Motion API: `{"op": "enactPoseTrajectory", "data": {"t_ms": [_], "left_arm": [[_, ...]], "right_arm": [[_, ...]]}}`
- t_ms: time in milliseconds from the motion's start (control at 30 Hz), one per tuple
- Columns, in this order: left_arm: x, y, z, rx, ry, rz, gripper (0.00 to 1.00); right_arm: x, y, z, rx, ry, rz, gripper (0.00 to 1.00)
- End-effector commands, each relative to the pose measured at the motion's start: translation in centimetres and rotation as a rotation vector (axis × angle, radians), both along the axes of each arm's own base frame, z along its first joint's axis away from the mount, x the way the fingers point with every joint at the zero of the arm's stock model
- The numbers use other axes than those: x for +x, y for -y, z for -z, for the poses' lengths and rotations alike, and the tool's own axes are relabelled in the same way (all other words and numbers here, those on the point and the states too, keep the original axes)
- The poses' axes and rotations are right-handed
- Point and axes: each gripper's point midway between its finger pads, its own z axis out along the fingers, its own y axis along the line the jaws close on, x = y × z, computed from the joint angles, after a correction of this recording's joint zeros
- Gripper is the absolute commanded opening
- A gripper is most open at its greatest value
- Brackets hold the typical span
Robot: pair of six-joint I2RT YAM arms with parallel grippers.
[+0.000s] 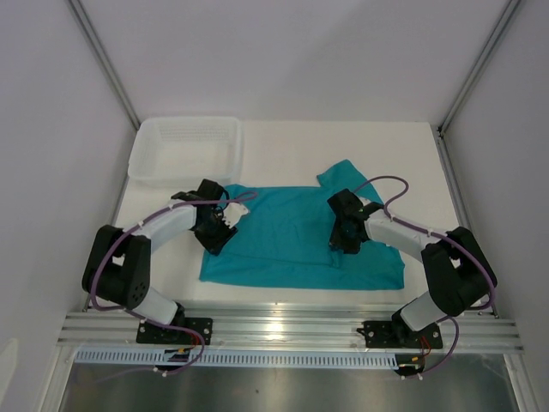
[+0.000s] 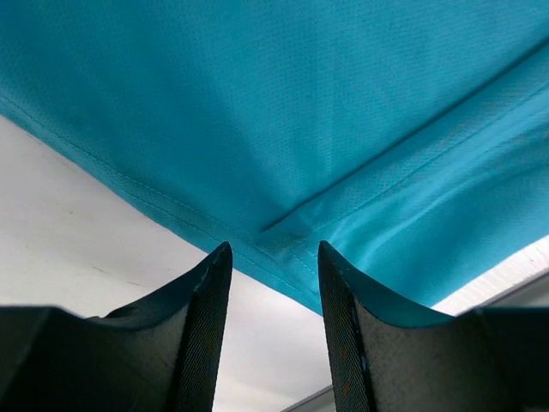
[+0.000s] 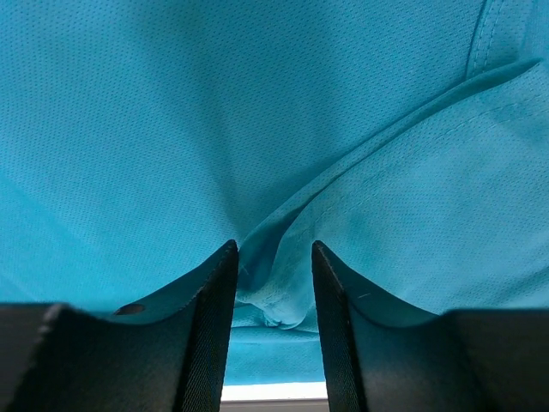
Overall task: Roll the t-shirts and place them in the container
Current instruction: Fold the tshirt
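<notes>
The teal t-shirt [image 1: 292, 245] lies spread flat on the white table, one sleeve sticking out at the back right. My left gripper [image 1: 221, 227] is at the shirt's left edge. In the left wrist view it [image 2: 273, 253] is open, its fingertips over the stitched hem of the shirt [image 2: 300, 112], with cloth between them. My right gripper [image 1: 343, 236] is low over the shirt's right part. In the right wrist view it [image 3: 273, 251] is open and straddles a raised fold of the cloth [image 3: 283, 257]; the fingers do not pinch it.
A white plastic basket [image 1: 185, 148] stands at the back left, close behind the left arm. The white table [image 1: 283, 154] is walled by panels on both sides. A metal rail [image 1: 292, 330] with the arm bases runs along the near edge.
</notes>
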Motion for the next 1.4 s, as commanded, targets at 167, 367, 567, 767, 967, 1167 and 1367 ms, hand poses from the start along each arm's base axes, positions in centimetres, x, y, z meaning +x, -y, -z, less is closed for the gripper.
{"op": "enactPoseTrajectory", "data": {"t_ms": [167, 367, 567, 767, 967, 1167, 1367], "left_arm": [[0.0, 0.7, 0.3, -0.036, -0.029, -0.030, 0.48], [0.2, 0.3, 1.1, -0.010, -0.044, -0.040, 0.43], [0.0, 0.7, 0.5, -0.036, -0.038, -0.039, 0.27], [0.1, 0.8, -0.3, -0.053, -0.011, -0.047, 0.01], [0.7, 0.3, -1.7, -0.052, 0.079, -0.060, 0.01], [0.7, -0.6, -0.8, -0.022, 0.073, -0.071, 0.01], [1.2, -0.7, 0.3, -0.007, 0.052, -0.082, 0.03]], "right_arm": [[0.4, -0.2, -0.4, -0.024, 0.032, -0.002, 0.40], [0.2, -0.2, -0.1, -0.024, 0.028, 0.003, 0.30], [0.3, -0.2, -0.2, -0.016, 0.036, 0.012, 0.17], [0.6, 0.1, -0.4, -0.028, 0.042, 0.031, 0.00], [1.2, 0.9, -0.9, -0.026, 0.066, 0.088, 0.00], [2.1, 0.6, -1.3, -0.009, 0.095, 0.092, 0.00], [2.4, -0.5, -0.7, 0.036, 0.091, 0.068, 0.19]]}}
